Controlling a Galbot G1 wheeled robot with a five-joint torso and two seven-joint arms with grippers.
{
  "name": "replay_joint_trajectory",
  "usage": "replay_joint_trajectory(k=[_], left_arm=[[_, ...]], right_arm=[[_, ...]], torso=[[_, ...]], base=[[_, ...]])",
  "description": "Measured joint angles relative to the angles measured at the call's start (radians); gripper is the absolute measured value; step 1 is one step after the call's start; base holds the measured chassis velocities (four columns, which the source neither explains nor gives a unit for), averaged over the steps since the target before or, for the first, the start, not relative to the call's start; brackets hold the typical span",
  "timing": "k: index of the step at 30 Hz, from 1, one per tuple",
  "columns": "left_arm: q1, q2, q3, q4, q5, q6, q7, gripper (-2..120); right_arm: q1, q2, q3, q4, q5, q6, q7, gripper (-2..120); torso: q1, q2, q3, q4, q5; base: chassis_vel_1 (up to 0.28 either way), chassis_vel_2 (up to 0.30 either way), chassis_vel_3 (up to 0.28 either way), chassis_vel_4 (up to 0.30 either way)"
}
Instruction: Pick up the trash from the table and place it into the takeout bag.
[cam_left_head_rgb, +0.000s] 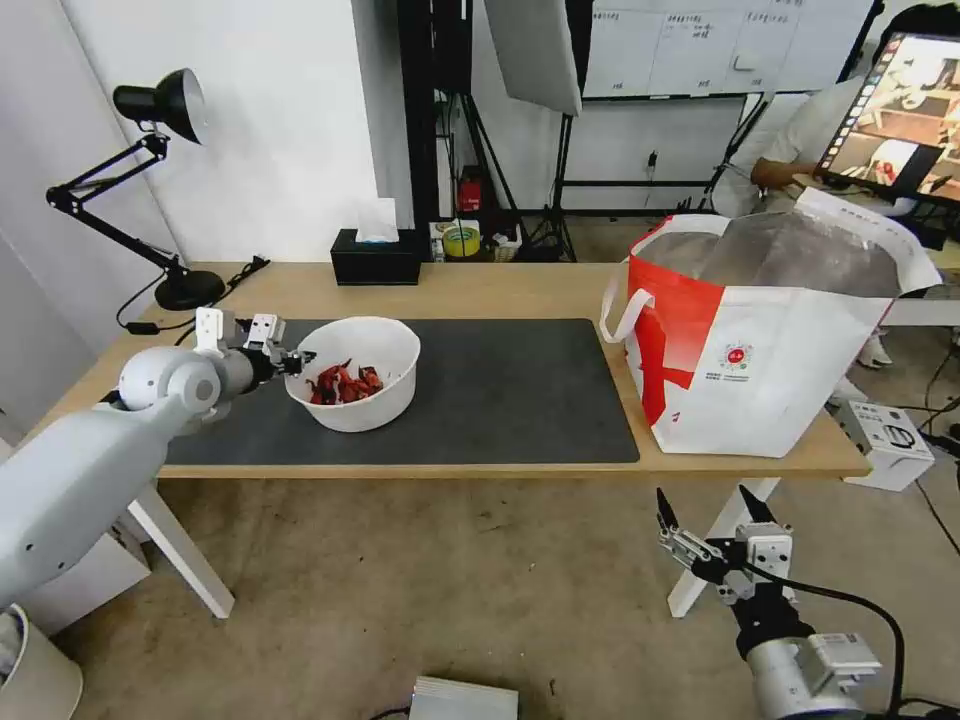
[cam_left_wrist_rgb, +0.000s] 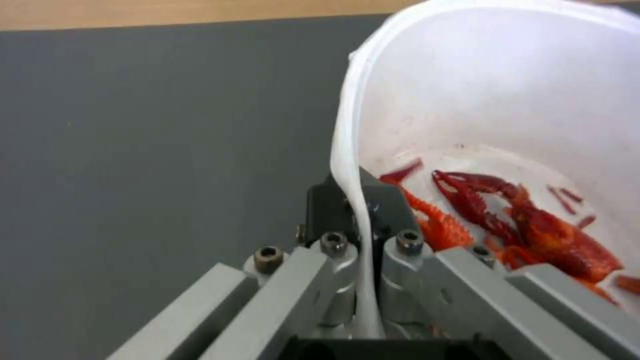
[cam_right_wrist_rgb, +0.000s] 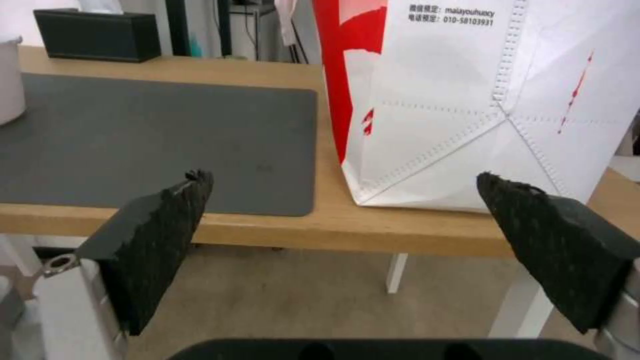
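White bowl (cam_left_head_rgb: 352, 373), thin glossy plastic with red shells (cam_left_wrist_rgb: 527, 220) inside, sits on the grey mat (cam_left_head_rgb: 480, 400) toward the worktop's (cam_left_head_rgb: 470, 290) left end; my left pincer (cam_left_wrist_rgb: 363, 227) is clenched on its rim. Step: bowl pickup. Judged next: level lift toward takeout bag (cam_left_head_rgb: 760, 340) at right end, foil-lined, mouth gaping. Right pincer (cam_right_wrist_rgb: 347, 225) released, below the front edge.

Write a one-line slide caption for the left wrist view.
Left end effector pinching the rim of the white bowl of red crayfish shells on the dark grey mat.
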Motion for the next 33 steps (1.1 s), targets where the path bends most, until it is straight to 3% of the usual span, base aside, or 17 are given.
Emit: replay_joint_trajectory(k=[8, 17, 24, 33], left_arm=[[0.053, 0.04, -0.068, -0.114, -0.072, 0.002, -0.035, 0], [0.066, 0.061, -0.083, -0.239, -0.202, 0.006, -0.099, 0], [-0.058, 0.012, 0.008, -0.302, -0.326, 0.017, -0.187, 0], [-0.26, -0.088, 0.166, -0.246, -0.413, 0.019, -0.24, 0]], right_arm=[[0.0, 0.0, 0.0, 0.0, 0.0, 0.0, 0.0, 100], [0.0, 0.0, 0.0, 0.0, 0.0, 0.0, 0.0, 100], [0.0, 0.0, 0.0, 0.0, 0.0, 0.0, 0.0, 100], [0.0, 0.0, 0.0, 0.0, 0.0, 0.0, 0.0, 100]], torso=[[0.0, 0.0, 0.0, 0.0001, 0.0002], [0.0, 0.0, 0.0, 0.0001, 0.0002], [0.0, 0.0, 0.0, 0.0, 0.0005], [0.0, 0.0, 0.0, -0.0001, 0.0003]], base=[[0.0, 0.0, 0.0, 0.0], [0.0, 0.0, 0.0, 0.0], [0.0, 0.0, 0.0, 0.0], [0.0, 0.0, 0.0, 0.0]])
